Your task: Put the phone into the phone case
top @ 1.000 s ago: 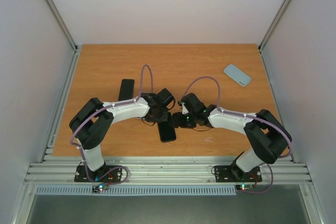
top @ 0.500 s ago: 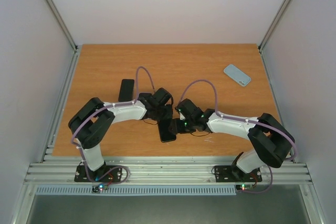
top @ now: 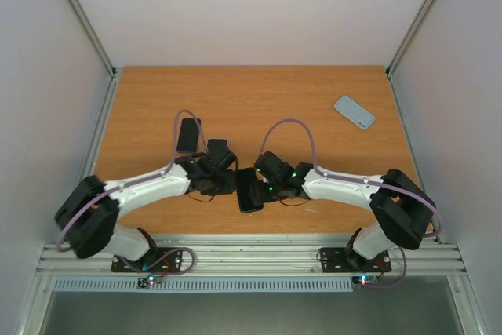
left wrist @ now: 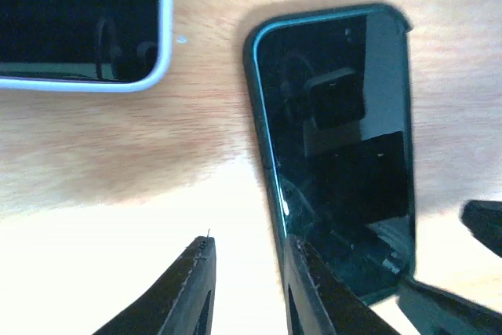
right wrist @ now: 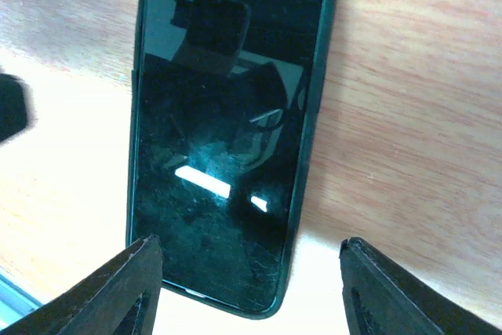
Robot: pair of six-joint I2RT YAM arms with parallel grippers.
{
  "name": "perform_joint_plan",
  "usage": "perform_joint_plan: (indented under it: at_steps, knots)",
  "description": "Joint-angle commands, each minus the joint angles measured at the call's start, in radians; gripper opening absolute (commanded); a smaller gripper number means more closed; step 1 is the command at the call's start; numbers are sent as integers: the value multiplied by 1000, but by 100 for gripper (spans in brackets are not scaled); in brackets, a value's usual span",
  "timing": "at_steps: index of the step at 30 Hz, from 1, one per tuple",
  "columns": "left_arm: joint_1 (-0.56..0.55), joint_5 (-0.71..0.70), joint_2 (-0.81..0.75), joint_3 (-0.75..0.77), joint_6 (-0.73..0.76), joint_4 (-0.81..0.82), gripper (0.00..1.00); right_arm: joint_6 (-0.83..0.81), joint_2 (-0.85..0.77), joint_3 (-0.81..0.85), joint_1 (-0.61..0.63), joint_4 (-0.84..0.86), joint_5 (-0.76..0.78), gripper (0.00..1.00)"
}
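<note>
A black phone [top: 249, 191] with a dark green case rim around its edge lies screen up on the wooden table near the front middle. It also shows in the left wrist view [left wrist: 337, 147] and the right wrist view [right wrist: 227, 131]. My left gripper [top: 225, 180] sits low just left of it, narrowly open [left wrist: 249, 242], its right fingertip [left wrist: 296, 260] at the phone's long edge. My right gripper [top: 263, 185] is wide open [right wrist: 251, 245] and straddles one short end of the phone without touching it.
A second dark phone [top: 188, 134] with a light rim lies behind the left gripper, and its corner shows in the left wrist view [left wrist: 78, 21]. A light blue phone-shaped item [top: 354, 111] lies at the back right. Metal rails run along the table's front edge [top: 251, 256].
My left arm has swung out to the left and risen a little, moving its gripper from over the phone to its left side. My right gripper has stayed close to the phone.
</note>
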Motion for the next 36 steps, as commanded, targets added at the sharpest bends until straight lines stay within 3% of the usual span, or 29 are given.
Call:
perform_joint_plan:
  at_steps: [1,7,12,20,29,36]
  knots:
    - [10,-106,-160,-51,-31,-101,28,-25,43,76,40,-79,96,64]
    - [22,-137,-285,-146,-57,-106,43,-29,102,138,78,-125,146,70]
    - [22,-134,-336,-190,-64,-107,69,-28,112,146,87,-144,166,78]
    - [21,-181,-395,-224,-52,-117,99,-4,133,185,138,-189,198,98]
    - [24,-318,-528,-284,-61,-172,99,25,243,266,186,-247,246,98]
    - [34,-335,-580,-322,-63,-160,99,54,304,303,196,-265,271,98]
